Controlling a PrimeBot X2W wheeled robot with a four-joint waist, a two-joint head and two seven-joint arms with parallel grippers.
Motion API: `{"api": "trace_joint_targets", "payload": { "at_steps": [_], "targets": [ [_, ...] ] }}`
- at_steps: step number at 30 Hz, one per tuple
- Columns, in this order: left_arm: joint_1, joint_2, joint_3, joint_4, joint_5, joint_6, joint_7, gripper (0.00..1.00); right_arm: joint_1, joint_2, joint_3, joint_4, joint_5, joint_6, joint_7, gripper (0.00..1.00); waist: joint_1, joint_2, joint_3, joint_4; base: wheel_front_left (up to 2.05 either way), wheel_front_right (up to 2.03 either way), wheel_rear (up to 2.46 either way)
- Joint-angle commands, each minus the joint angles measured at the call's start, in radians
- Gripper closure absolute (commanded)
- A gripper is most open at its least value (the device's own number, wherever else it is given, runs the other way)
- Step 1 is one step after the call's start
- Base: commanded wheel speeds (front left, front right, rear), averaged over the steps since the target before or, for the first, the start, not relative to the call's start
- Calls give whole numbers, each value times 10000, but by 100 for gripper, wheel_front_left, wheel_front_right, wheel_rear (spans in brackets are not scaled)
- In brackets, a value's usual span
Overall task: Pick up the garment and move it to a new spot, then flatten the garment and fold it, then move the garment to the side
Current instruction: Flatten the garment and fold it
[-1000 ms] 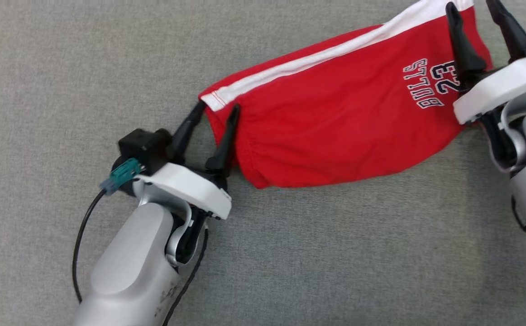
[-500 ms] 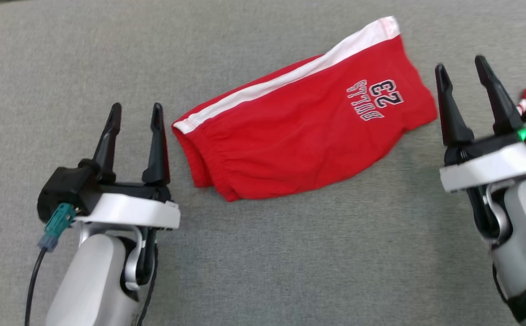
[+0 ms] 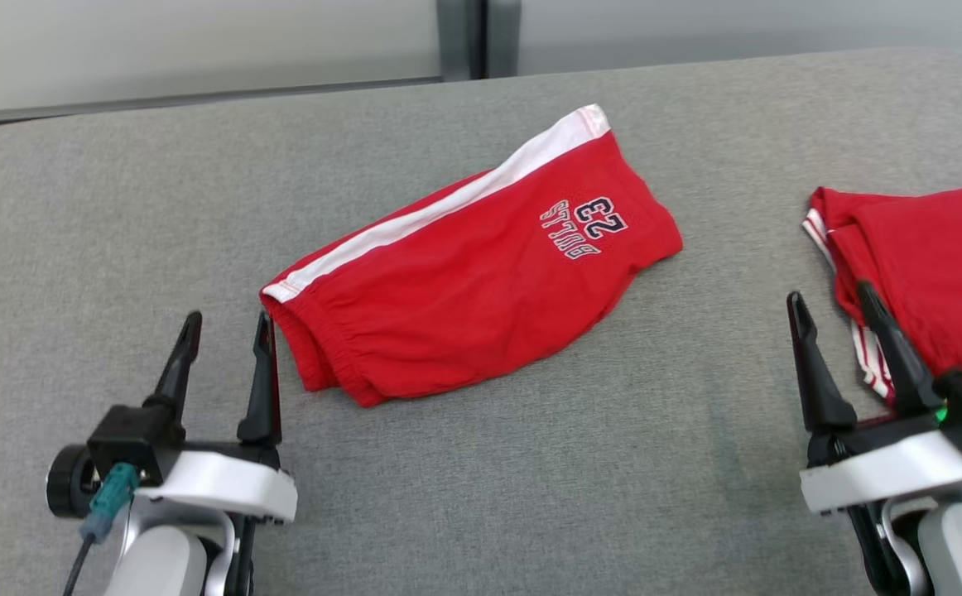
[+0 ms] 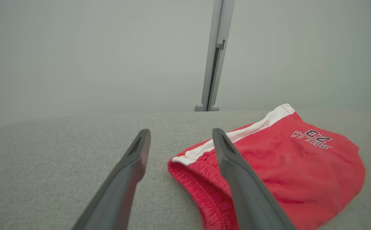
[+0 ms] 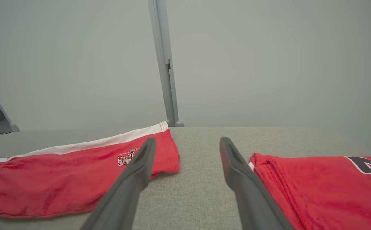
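Folded red shorts reading "BULLS 23"
Just right of spread left gripper, left of spread right gripper

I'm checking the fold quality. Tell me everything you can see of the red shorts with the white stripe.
The red shorts look like soft knit, folded in half lengthwise, lying flat and slanted on the grey fabric surface. A white stripe runs along the far edge; an upside-down BULLS 23 print sits near the leg hem. The gathered elastic waistband faces the open left gripper, close beside it. Nothing grips them.
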Motion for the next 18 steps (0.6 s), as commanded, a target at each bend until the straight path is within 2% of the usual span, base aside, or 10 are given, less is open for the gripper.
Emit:
{"api": "trace_joint_targets", "payload": {
  "at_steps": [1,8,18],
  "targets": [
    [164,25,-9,26,30,56,-42,0,194,40,-80,-200,-41,-4,94,0,0,0,-122,-124,0,0,0],
    [358,-8,-75,37,20,92,-42,0,699,111,-383,-923,-265,-4,574,0,0,0,-141,-142,0,0,0],
    [188,48,-125,6,25,183,-35,0,705,202,-550,-1161,-210,-4,789,0,0,0,-75,-115,0,0,0]
  ]
}}
